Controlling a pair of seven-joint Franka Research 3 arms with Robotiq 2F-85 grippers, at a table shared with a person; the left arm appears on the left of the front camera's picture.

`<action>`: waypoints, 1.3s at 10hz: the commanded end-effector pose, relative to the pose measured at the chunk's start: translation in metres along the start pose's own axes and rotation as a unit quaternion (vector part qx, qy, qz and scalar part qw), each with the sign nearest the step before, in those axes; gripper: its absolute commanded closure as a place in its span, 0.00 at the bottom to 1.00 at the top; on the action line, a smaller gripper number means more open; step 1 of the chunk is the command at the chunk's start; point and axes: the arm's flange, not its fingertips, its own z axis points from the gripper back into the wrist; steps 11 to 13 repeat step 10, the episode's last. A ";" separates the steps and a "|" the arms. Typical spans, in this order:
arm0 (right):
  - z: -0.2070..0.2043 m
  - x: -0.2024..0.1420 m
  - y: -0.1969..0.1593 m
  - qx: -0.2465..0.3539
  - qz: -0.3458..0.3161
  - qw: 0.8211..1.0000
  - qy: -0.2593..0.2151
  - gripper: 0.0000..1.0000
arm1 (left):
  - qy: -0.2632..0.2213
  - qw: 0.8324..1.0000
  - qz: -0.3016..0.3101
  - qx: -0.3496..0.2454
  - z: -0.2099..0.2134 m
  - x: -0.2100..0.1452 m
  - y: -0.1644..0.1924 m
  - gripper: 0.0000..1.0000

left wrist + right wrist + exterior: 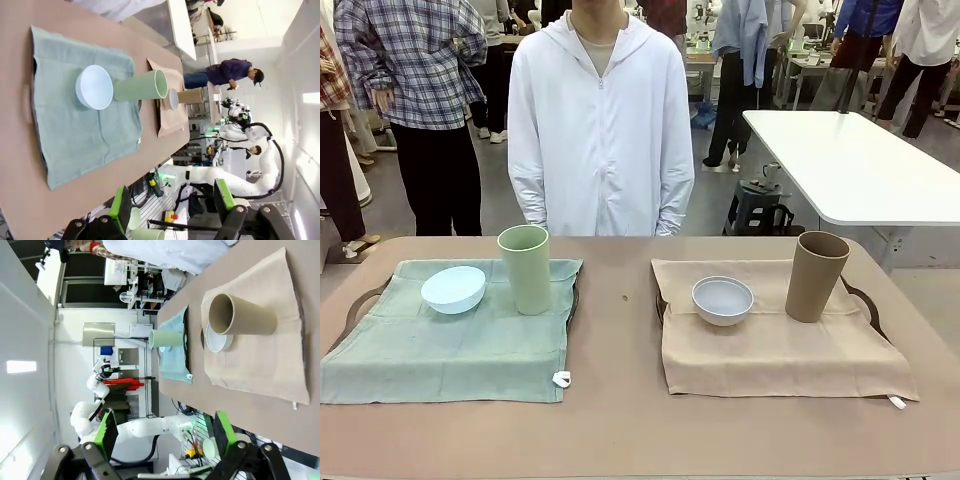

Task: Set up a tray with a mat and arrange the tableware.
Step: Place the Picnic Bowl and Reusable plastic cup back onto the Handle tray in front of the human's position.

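Both tools wide open, empty: left tool [172,212], right tool [165,432]. Pale blue bowl [453,289] and green tumbler [525,268] on green mat [440,350]; white bowl [723,300] and brown tumbler [816,276] on tan mat [770,355]

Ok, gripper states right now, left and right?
Left gripper: open, holding nothing.
Right gripper: open, holding nothing.

Both mats, green [440,345] and tan [775,345], look like soft creased cloth; tumblers [525,268] and bowls [723,300] look smooth, matt.
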 end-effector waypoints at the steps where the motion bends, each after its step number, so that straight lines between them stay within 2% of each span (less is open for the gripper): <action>1: -0.001 -0.002 0.007 -0.005 0.007 1.000 0.003 0.00 | -0.002 1.000 -0.010 0.002 -0.011 -0.002 -0.009 0.12; 13: -0.001 -0.002 0.007 -0.005 0.007 1.000 0.003 0.00 | -0.002 1.000 -0.010 0.002 -0.011 -0.002 -0.009 0.12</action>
